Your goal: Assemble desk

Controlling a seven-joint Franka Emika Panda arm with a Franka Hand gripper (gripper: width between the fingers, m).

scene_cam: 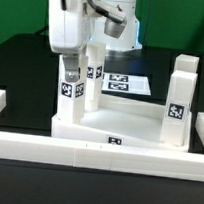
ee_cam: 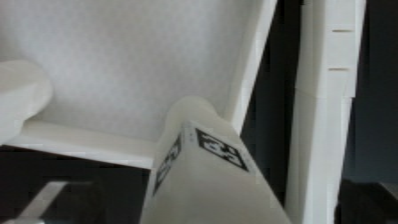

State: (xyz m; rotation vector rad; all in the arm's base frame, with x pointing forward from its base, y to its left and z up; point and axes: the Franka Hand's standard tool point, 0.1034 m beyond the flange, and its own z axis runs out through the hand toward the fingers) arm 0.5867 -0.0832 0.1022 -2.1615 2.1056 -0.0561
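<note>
Above tabletop [scene_cam: 123, 120], near its front corner at exterior view's left, we see arm vertical, claw [scene_cam: 73, 65] pointing down, jaws spread wide astride upright leg block [scene_cam: 69, 92], gripping nothing.

The robot arm [scene_cam: 96, 14] is mostly white, with smooth, rounded covers. Near the top of the exterior view there is a grey, round part, and a darker grey piece sits just beside it (it may be a joint, but the picture is too small to be sure). A big, boxy white block hangs lower down. Below it is the gripper [scene_cam: 75, 66], which looks grey but flat-sided like the block. A dark cable can be made out, but no writing. The wrist view shows the gripper's fingers at its bottom corners.
</note>
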